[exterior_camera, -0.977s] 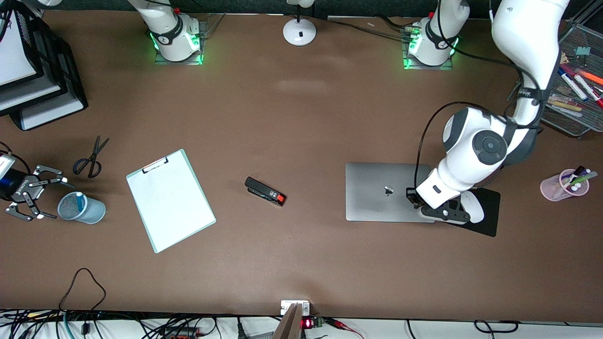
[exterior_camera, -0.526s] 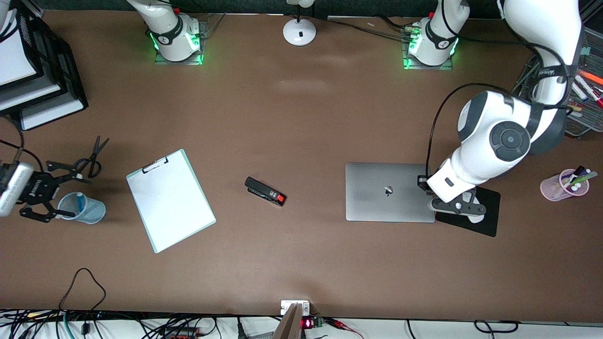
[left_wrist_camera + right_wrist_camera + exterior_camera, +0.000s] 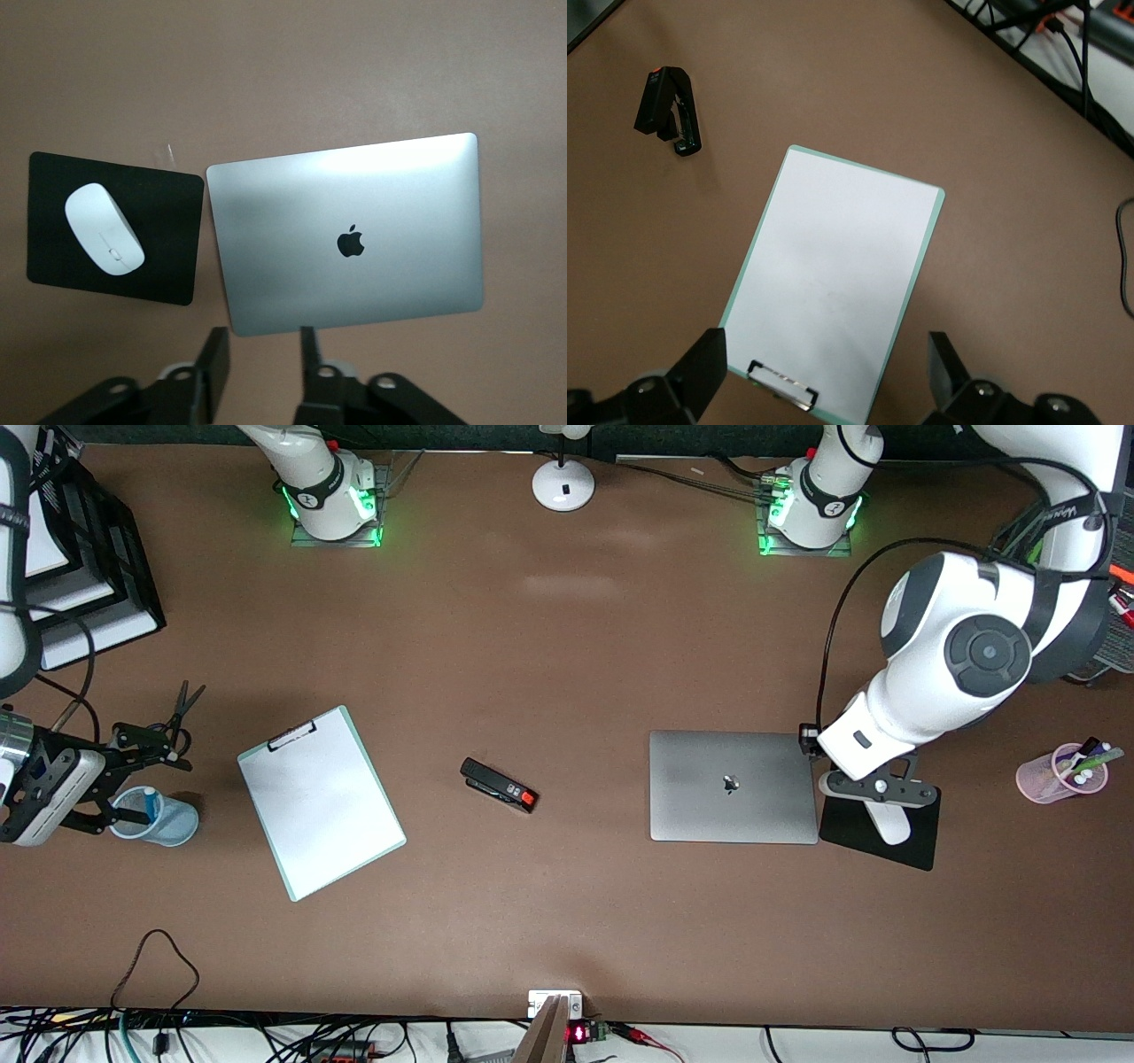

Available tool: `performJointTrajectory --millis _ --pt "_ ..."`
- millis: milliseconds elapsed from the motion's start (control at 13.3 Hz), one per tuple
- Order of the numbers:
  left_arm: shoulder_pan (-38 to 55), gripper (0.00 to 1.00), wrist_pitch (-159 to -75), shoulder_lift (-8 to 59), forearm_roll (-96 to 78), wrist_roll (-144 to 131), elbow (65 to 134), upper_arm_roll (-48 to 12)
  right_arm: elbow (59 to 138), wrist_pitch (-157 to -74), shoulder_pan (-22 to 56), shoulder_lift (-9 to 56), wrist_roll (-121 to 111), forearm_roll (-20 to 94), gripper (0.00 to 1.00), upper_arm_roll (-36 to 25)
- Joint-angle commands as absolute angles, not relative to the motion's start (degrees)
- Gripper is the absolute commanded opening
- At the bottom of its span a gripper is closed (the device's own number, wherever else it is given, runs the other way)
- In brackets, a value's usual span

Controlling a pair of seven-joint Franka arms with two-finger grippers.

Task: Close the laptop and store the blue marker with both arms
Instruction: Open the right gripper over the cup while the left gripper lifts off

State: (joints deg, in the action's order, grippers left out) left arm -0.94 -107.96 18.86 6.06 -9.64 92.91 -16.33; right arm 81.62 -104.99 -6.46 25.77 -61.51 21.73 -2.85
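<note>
Looking at the laptop lying flat with its lid down, logo up, toward the left arm's end of the table. Touching its edge on that end, spotting a black mouse pad with a white mouse on it. Finding the left gripper up over the pad, just beside the laptop's edge, fingers parted with a clear gap and nothing between them. Swinging over to the right arm's end: seeing the blue marker standing in a blue cup, white end up. Catching the right gripper there over the cup, jaws spread wide and empty, one finger reaching over the scissors, which lie farther from the front camera than the cup. Through the right wrist view, noting a clipboard framed between those open fingers, and a black stapler well apart from it. On the table, placing the clipboard between cup and stapler, and the stapler between clipboard and laptop. Closing on a pink cup of mixed markers near the left arm's table edge.
</note>
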Motion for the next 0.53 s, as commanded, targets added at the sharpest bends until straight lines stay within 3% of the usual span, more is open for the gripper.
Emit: performJointTrajectory --millis 0,451 --pt "-1.05 1.0 -106.53 16.97 6.5 -8.09 92.99 -16.52 83.14 -102.48 -4.93 21.11 -50.66 16.37 1.0 -3.16" --pt "-1.14 1.0 -104.59 12.23 6.42 -8.09 92.99 -16.7 82.97 -96.86 -1.15 16.36 -27.46 9.25 1.0 -2.81"
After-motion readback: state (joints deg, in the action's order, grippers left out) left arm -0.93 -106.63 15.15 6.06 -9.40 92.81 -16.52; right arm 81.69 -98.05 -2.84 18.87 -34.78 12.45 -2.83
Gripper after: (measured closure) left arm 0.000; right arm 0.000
